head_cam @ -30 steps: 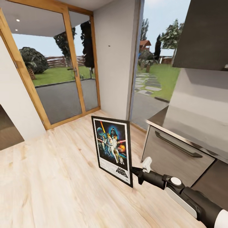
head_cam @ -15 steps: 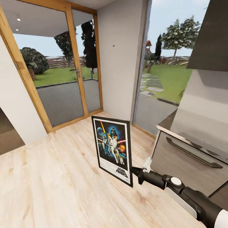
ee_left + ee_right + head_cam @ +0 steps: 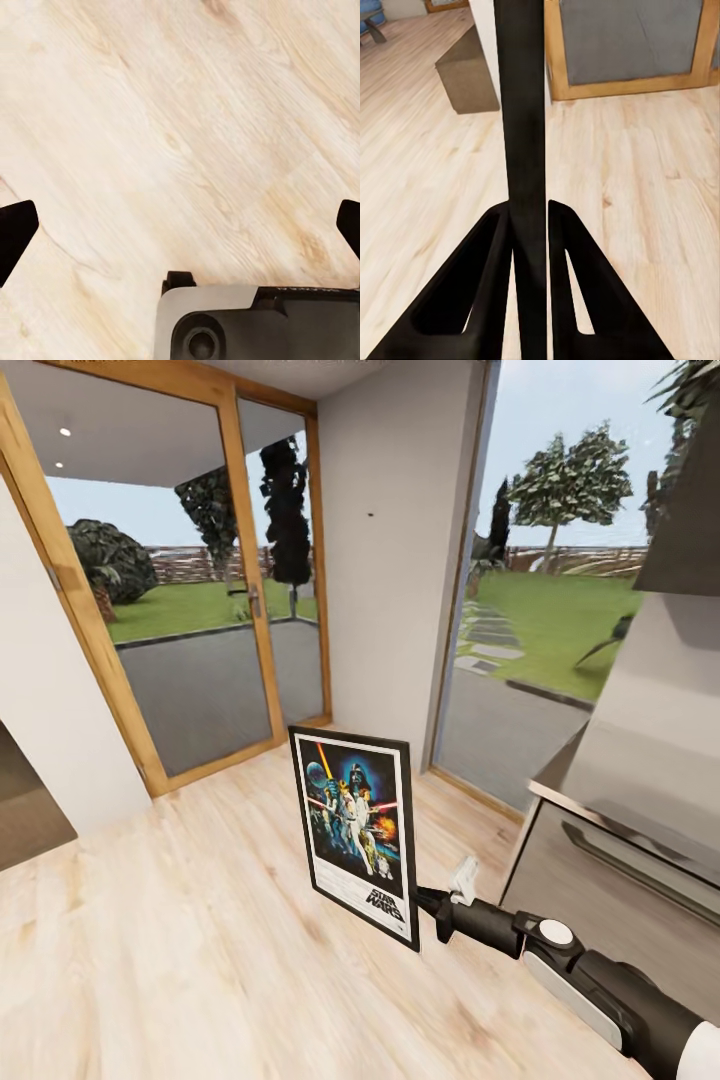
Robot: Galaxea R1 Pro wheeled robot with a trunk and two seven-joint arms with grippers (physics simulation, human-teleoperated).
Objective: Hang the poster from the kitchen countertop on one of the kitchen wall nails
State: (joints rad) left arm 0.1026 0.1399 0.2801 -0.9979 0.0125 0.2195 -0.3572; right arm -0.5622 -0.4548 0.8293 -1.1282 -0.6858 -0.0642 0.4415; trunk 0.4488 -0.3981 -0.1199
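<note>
The poster (image 3: 355, 830), a black-framed Star Wars print, stands upright in the air over the wood floor, facing me. My right gripper (image 3: 425, 905) is shut on its lower right edge. In the right wrist view the frame shows edge-on as a dark bar (image 3: 521, 112), with the gripper (image 3: 529, 217) clamped on either side of it. A tiny dark wall nail (image 3: 369, 515) sits high on the grey wall strip ahead. My left gripper (image 3: 180, 225) is open over bare floor. The kitchen countertop's steel edge (image 3: 548, 788) shows at the right.
A wood-framed glass door (image 3: 190, 610) fills the left, and a tall window (image 3: 540, 600) stands right of the nail wall. A drawer front with a dark handle (image 3: 630, 865) lies below the counter edge. A low grey block (image 3: 465, 75) stands on the floor.
The whole view has shifted: the nail wall and window slid right and the counter moved toward the right edge, so the camera moved. The poster and right arm hold the same place in the picture.
</note>
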